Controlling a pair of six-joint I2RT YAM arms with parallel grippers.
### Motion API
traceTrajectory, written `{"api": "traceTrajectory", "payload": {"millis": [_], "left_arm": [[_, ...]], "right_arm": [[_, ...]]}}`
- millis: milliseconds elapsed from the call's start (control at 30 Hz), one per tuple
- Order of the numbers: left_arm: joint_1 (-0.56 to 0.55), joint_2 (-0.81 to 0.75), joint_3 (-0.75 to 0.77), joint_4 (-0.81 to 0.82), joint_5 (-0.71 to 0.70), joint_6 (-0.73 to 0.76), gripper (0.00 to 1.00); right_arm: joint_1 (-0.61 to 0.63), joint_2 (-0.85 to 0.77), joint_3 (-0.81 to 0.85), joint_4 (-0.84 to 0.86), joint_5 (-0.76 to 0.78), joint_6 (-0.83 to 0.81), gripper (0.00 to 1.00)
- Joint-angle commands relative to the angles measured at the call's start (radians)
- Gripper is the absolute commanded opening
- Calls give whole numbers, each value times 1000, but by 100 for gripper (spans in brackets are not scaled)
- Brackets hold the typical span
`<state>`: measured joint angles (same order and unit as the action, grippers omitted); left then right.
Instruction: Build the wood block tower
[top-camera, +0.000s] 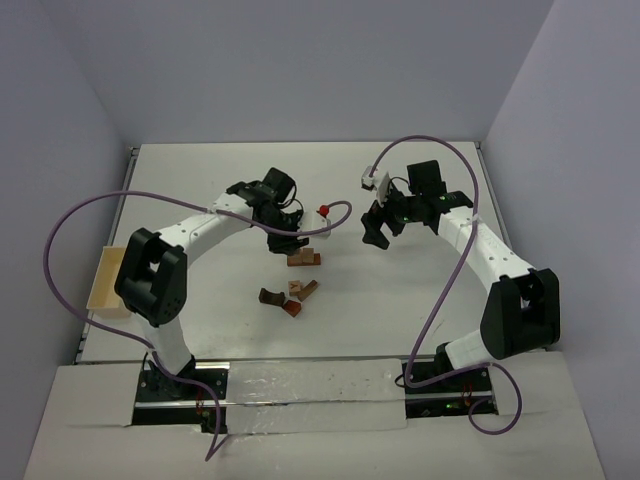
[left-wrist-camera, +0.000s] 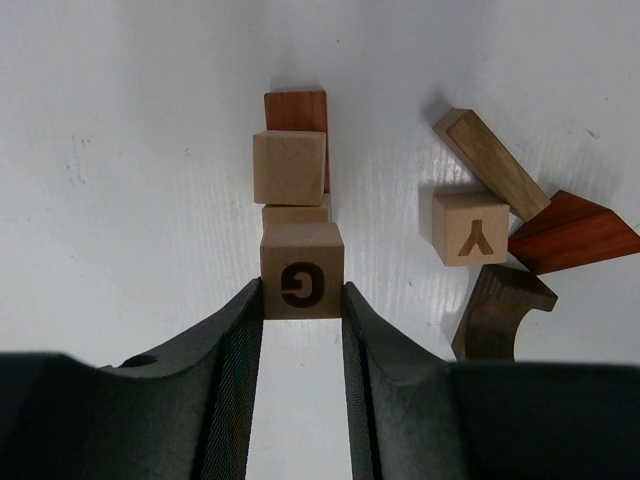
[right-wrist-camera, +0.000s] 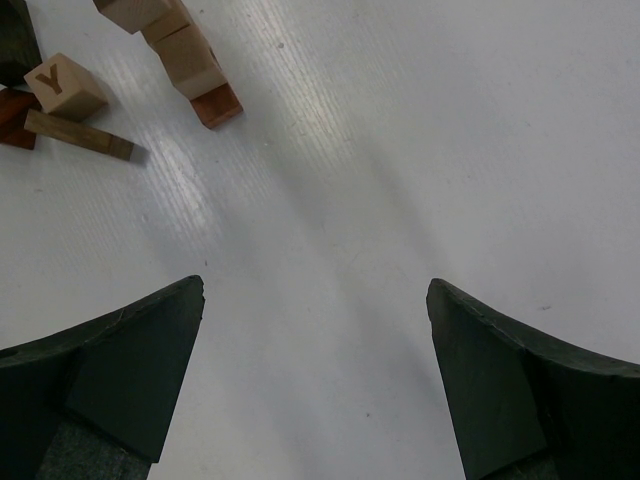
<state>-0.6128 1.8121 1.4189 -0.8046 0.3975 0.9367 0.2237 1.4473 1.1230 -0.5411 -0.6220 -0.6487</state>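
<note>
Pinching a smooth tan cube (left-wrist-camera: 302, 270) stamped G, the left tool (left-wrist-camera: 303, 305) holds it over the wood block tower (left-wrist-camera: 290, 168), tan blocks on a reddish slab, mid-desk (top-camera: 200, 200). The right tool (right-wrist-camera: 315, 300) gapes wide.

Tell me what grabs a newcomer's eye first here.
The left gripper clamps a tan cube marked G at the top of a stack of tan cubes on a reddish-brown block, mid-table. Beside it lie loose pieces: a Y cube, a dark arch, a reddish wedge. The right gripper hangs wide open over the white table.
</note>
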Motion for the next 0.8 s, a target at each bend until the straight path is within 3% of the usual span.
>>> {"api": "traceTrajectory", "payload": {"millis": [0, 767], "left_arm": [[4, 6, 51, 4, 37, 30, 31], [1, 32, 71, -22, 48, 39, 38]], "right_arm": [[-8, 9, 43, -5, -13, -12, 99], [-7, 13, 46, -8, -16, -12, 99]]}}
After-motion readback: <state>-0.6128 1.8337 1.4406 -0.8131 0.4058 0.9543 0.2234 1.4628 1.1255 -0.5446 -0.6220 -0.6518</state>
